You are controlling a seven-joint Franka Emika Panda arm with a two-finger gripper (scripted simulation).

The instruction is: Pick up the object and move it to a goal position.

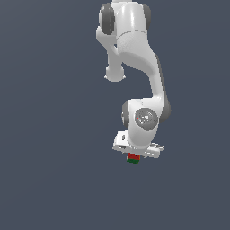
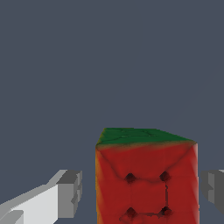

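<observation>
**Q:** Exterior view — how is the arm posing?

**A:** The Panda arm (image 1: 134, 67) is reaching down from the top edge of the picture. Its white upper links are folding at a rounded joint near the top, then running down along the exterior view's right side to a second joint with a grey circular cap. Below that joint the flat white hand body is lying crosswise, slightly tilted, with the gripper (image 1: 133, 155) pointing downward. All around it is a plain dark blue-grey backdrop; no supporting surface is distinguishable.

**Q:** Where is the object sitting?

**A:** The object (image 1: 133, 158) is showing directly beneath the hand body as a small red patch with a green strip along its lower edge. In the wrist view the object (image 2: 146, 183) is filling the middle of the picture: a red face with four small dark dots arranged in a square, and a green face at its far end.

**Q:** How are the fingers standing?

**A:** In the wrist view one grey-tipped finger (image 2: 70, 192) is standing on one side of the block with a visible gap, and the other finger (image 2: 214, 186) is lying close to the opposite side. The jaws are bracketing the block, partly apart. Whether either pad is actually pressing on it cannot be told.
</observation>
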